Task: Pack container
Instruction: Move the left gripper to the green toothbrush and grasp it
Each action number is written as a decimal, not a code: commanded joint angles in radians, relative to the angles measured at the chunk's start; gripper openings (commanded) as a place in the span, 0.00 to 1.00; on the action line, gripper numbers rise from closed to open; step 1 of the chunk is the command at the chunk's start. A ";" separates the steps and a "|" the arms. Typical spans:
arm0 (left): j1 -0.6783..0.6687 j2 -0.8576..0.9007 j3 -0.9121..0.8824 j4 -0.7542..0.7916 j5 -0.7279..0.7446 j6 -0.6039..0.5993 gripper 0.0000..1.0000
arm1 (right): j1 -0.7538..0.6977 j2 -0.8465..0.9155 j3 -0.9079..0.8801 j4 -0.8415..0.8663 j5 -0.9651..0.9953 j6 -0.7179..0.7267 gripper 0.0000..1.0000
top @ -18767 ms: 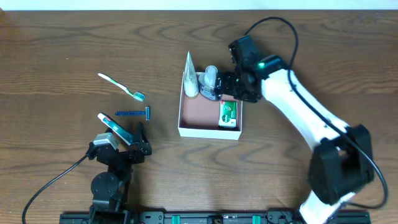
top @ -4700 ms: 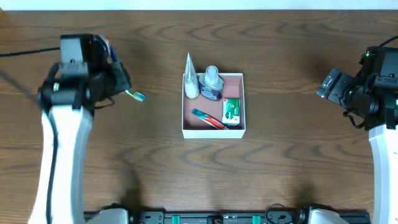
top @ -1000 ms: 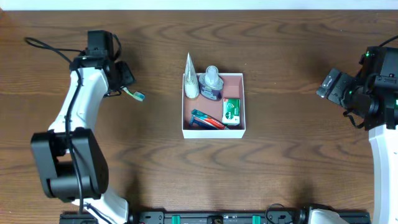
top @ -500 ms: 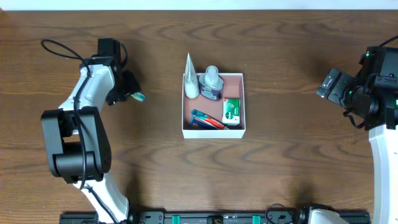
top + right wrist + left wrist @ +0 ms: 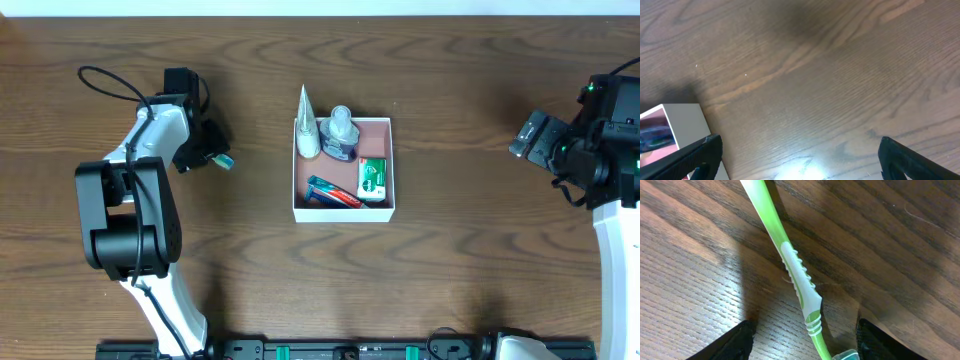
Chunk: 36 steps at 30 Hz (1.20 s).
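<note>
The container [image 5: 389, 205], a square white box with a pink inside, sits mid-table holding a white tube [image 5: 306, 128], a bottle [image 5: 340, 135], a red-and-blue tube [image 5: 334, 192] and a green-and-white packet [image 5: 372, 179]. A green-and-white toothbrush [image 5: 790, 265] lies flat on the wood left of the box; its head [image 5: 224, 160] shows in the overhead view. My left gripper [image 5: 805, 339] is open, low over the toothbrush, one finger on each side of the handle. My right gripper [image 5: 800, 155] is open and empty over bare wood far right; the container's corner [image 5: 685, 120] shows at its left.
The left arm [image 5: 150, 150] reaches up the left side of the table. The right arm [image 5: 590, 150] stands at the right edge. The table's far edge runs along the top of the overhead view.
My left gripper has moved right and down along the toothbrush toward its head. The right arm and the container's contents have not moved.
</note>
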 commanded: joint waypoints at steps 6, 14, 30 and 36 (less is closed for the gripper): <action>0.004 0.011 0.001 -0.014 -0.001 -0.009 0.25 | -0.009 -0.008 0.008 -0.001 0.017 0.013 0.99; 0.004 0.011 0.001 -0.065 0.000 -0.009 0.19 | -0.009 -0.008 0.008 -0.001 0.017 0.013 0.99; 0.004 -0.205 0.105 -0.183 0.141 0.011 0.06 | -0.009 -0.008 0.008 -0.001 0.017 0.013 0.99; -0.005 -0.438 0.143 -0.183 0.217 0.064 0.06 | -0.010 -0.008 0.008 -0.001 0.017 0.013 0.99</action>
